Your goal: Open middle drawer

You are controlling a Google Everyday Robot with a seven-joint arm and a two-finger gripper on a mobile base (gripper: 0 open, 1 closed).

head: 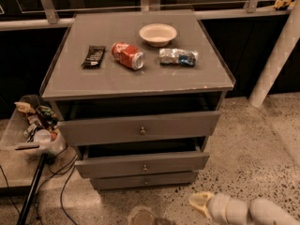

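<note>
The grey wooden middle drawer (117, 167), with its small round metal knob (145, 168), sits below the front edge of the grey worktop (140, 81). It lies under the taller top drawer front (103, 130) and above the thin bottom drawer front (117, 182). It stands out a little, with a dark gap above it. The pale gripper (200, 203) hangs low over the speckled floor (262, 149), below the worktop's front right corner and well apart from the knob. Whether the claw is spread or pressed together, I cannot tell. To my eye the drawer looks only partly open. For more travel, come in level at the knob, grip it squarely and pull straight out so the drawer does not bind.
</note>
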